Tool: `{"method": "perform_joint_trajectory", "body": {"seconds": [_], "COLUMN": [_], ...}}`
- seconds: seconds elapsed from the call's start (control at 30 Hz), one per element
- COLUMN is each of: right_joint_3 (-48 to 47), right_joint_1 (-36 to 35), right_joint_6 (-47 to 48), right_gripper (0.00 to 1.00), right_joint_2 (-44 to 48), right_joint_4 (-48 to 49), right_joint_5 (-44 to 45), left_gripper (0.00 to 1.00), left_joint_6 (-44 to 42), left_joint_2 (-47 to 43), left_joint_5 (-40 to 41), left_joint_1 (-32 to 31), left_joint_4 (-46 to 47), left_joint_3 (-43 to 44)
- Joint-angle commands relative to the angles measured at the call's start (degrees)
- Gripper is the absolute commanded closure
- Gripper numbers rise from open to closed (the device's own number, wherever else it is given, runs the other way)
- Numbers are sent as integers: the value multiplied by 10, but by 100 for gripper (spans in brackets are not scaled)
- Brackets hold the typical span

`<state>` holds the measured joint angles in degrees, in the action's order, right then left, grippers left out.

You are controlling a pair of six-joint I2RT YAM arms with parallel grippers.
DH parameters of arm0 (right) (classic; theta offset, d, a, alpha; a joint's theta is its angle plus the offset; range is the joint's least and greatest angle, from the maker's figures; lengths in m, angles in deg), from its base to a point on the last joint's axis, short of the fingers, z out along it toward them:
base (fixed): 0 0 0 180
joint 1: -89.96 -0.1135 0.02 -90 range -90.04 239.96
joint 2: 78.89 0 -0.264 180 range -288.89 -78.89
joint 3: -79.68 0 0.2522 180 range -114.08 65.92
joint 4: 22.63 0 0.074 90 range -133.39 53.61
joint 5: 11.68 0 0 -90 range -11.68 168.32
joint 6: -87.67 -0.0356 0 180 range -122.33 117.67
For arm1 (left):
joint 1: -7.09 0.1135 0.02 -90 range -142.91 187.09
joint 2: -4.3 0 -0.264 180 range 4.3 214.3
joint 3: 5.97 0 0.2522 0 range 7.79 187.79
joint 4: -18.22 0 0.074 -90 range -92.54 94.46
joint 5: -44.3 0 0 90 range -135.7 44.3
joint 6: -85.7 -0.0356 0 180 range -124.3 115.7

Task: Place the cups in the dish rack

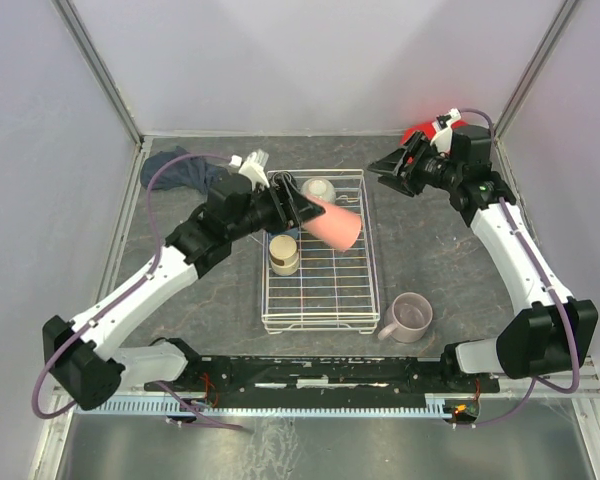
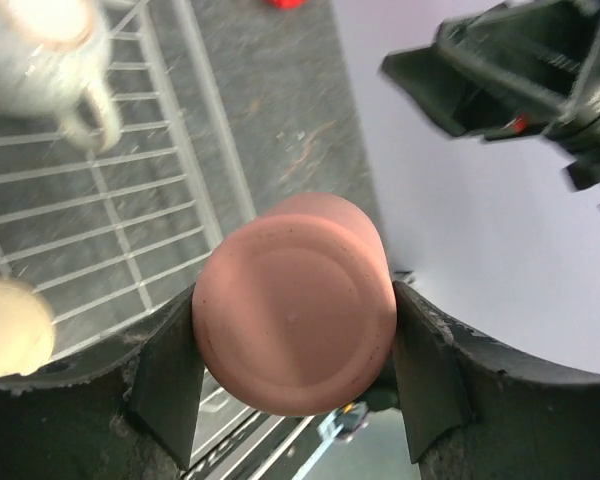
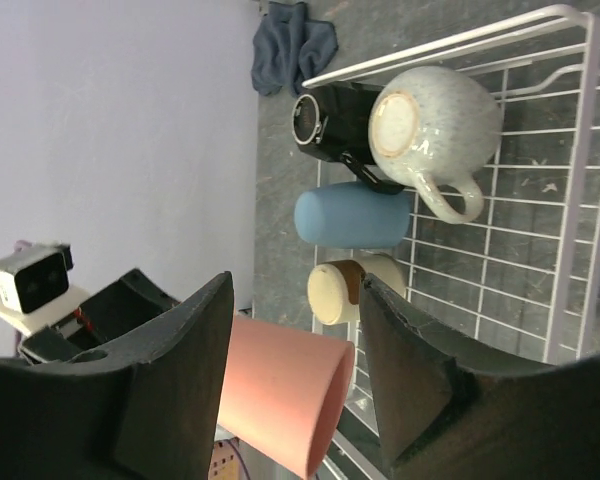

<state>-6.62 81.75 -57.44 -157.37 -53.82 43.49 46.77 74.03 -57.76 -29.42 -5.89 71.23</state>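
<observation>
A salmon-orange tumbler point(image 1: 337, 228) is held by the left gripper point(image 1: 310, 212) above the dish rack point(image 1: 330, 288). It is clamped near its base between the two dark fingers point(image 2: 170, 385), one pressed against each side. The left arm is stretched from its base at the near left corner, bent at the elbow, with the wrist laid almost level over the rack's far half. The tumbler is tipped onto its side. Its closed bottom is turned back toward the wrist and its mouth is pointed away from the fingers, toward the right arm.

The right gripper point(image 1: 385, 172) is held off the rack's far right corner, aimed at the tumbler's mouth. Its fingers point(image 3: 180, 380) are partly open with nothing gripped between them. The right arm is reared up from its base, and a red cloth point(image 1: 418, 133) is seen just behind its wrist.

Beyond the right fingers, four cups are seen lying in the rack. A speckled cream mug point(image 3: 435, 125) and a black mug point(image 3: 330, 122) are at the far end, a blue tumbler point(image 3: 350, 215) is just beside them, and a cream-and-brown cup point(image 3: 345, 288) is next in line. A mauve-pink mug point(image 1: 410, 318) is left upright on the table point(image 1: 430, 250), near the rack's near right corner and well apart from both grippers. A dark blue cloth point(image 1: 180, 168) is bunched behind the left wrist.
</observation>
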Motion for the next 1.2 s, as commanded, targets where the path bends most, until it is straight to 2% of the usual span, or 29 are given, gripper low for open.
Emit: {"method": "perform_joint_trajectory", "body": {"seconds": [0.0, 0.43, 0.63, 0.97, 1.03, 1.17], "right_joint_3": [-16, 19, 21, 37, 39, 42], "right_joint_1": [6, 8, 11, 16, 16, 18], "right_joint_6": [56, 51, 52, 46, 46, 47], "right_gripper": [39, 39, 39, 39, 39, 39], "right_joint_2": [23, 33, 34, 37, 36, 38], "right_joint_4": [-38, -23, -21, -8, -8, -8], "right_joint_5": [22, 19, 16, 13, 12, 10], "left_gripper": [96, 97, 97, 97, 97, 97], "left_joint_6": [-85, -145, -126, -117, -113, -97], "left_joint_2": [-48, -76, -88, -87, -79, -53], "left_joint_5": [116, 279, 365, 437, 447, 517], "left_joint_1": [-34, -149, -185, -246, -265, -315], "left_joint_4": [-104, -224, -255, -284, -289, -314], "left_joint_3": [-20, -24, -45, -63, -66, -58]}}
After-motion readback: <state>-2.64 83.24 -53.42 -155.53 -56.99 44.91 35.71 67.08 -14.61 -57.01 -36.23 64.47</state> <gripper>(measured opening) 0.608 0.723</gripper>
